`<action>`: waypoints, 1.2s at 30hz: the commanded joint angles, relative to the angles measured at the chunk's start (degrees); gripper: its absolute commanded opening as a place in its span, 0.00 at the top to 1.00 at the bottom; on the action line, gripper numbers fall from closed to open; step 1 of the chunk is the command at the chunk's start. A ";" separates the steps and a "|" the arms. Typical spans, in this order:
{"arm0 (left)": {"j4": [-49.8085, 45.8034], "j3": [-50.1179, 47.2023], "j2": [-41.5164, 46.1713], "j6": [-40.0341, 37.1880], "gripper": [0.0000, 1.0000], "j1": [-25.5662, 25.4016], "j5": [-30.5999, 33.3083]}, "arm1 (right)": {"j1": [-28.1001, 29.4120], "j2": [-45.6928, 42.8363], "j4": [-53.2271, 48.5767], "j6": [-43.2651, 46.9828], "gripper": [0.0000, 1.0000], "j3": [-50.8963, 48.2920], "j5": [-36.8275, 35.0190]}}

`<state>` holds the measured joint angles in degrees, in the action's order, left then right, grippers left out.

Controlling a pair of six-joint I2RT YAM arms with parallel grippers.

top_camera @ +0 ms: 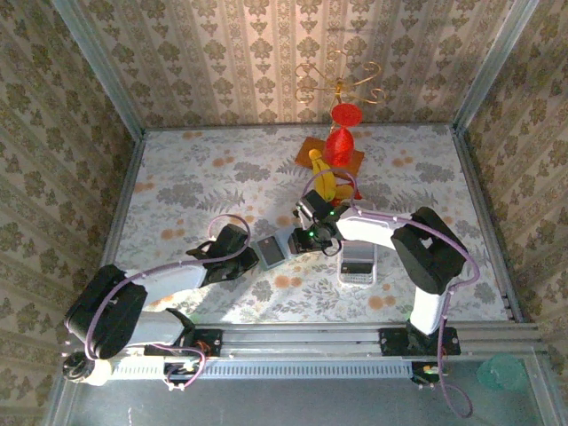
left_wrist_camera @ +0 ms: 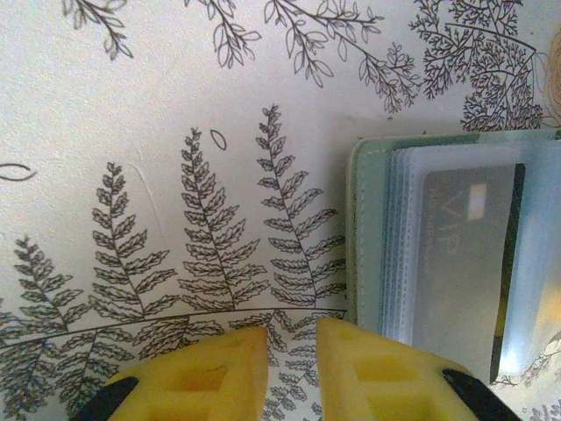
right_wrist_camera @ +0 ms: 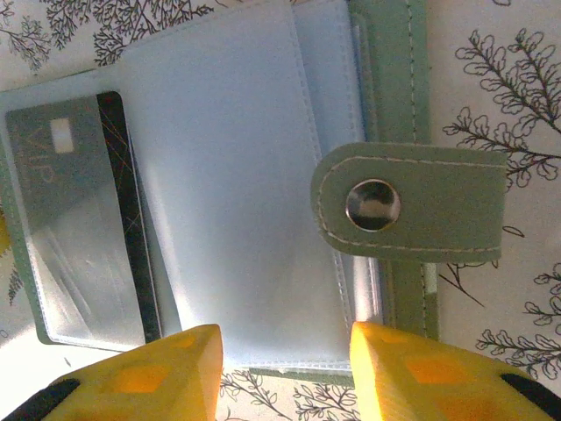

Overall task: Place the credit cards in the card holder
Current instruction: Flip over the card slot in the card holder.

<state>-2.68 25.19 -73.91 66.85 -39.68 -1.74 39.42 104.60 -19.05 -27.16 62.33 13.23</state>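
Card holder [top_camera: 271,253] lies open mid-frame in top view, soft sage-green, stitched edges. Right gripper [right_wrist_camera: 285,368] jaws apart, straddling glossy clear sleeve [right_wrist_camera: 228,193] at lower edge; left gripper [left_wrist_camera: 292,368] barely parted, empty. Grey VIP card [right_wrist_camera: 79,237] sits sleeved, so loading step; next prob. needs a sleeve mouth held open. Round metal snap [right_wrist_camera: 372,204] undone.
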 commanded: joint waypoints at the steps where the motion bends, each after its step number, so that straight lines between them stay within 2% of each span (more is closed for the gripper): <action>1: 4.08 0.39 -3.06 0.31 0.78 -1.01 -2.22 | 0.57 1.91 0.32 0.02 0.55 1.15 -0.64; 7: 4.58 0.39 -3.75 0.59 0.78 -1.16 -2.25 | 1.61 3.33 0.80 -0.48 0.50 2.52 1.86; 22: 5.50 -0.84 -4.23 2.27 0.81 -1.44 -1.66 | 4.50 2.51 7.20 -2.47 0.50 2.72 10.25; 36: 4.42 -1.93 -2.35 3.27 0.83 -1.34 0.06 | 4.99 0.95 12.93 -4.78 0.51 1.68 13.93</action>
<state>-2.48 25.10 -74.30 68.20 -40.10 -0.64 43.83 107.31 -8.73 -30.44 64.64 24.47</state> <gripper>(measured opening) 0.173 0.494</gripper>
